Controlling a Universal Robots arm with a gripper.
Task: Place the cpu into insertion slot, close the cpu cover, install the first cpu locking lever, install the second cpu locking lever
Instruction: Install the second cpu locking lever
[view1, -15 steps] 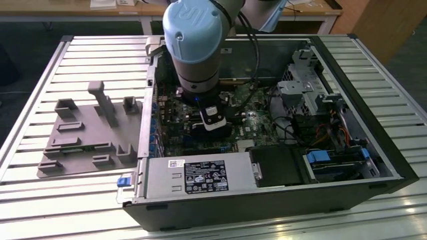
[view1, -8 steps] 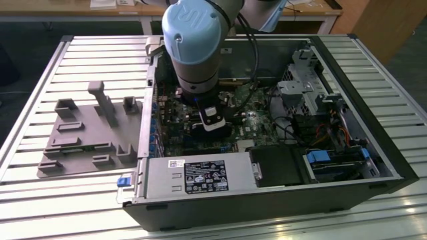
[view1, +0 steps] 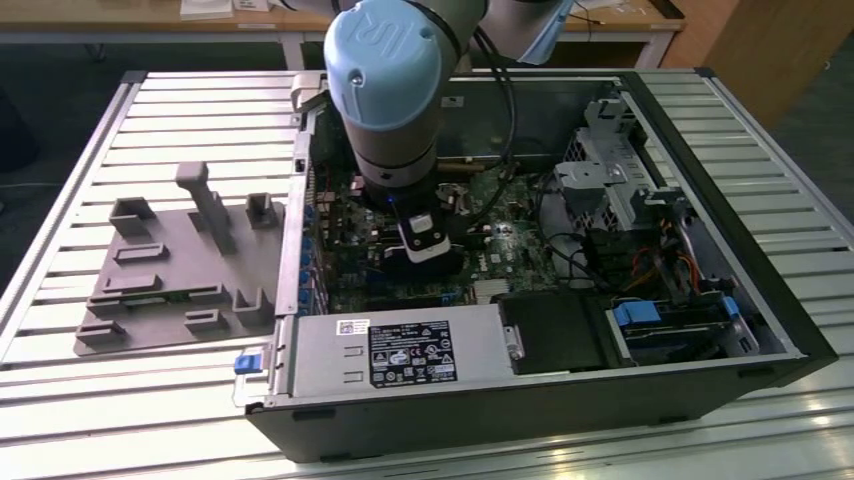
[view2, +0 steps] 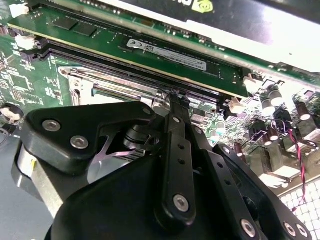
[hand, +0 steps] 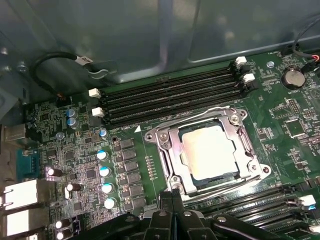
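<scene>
My fingers (hand: 171, 200) are pressed closed, empty, at the cpu cover's (hand: 170, 150) edge; it probably lies shut over the cpu (hand: 207, 150).

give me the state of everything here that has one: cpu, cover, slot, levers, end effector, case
cpu: seated flat in the insertion slot
insertion slot: occupied by the cpu
cpu cover: closed down around the cpu, chip showing through its window
locking levers: wire levers lie low along the cover's edges; whether latched cannot be told
end effector: fingertips together, holding nothing, just beside the socket's edge
computer case: side open, lying on the slatted table
</scene>
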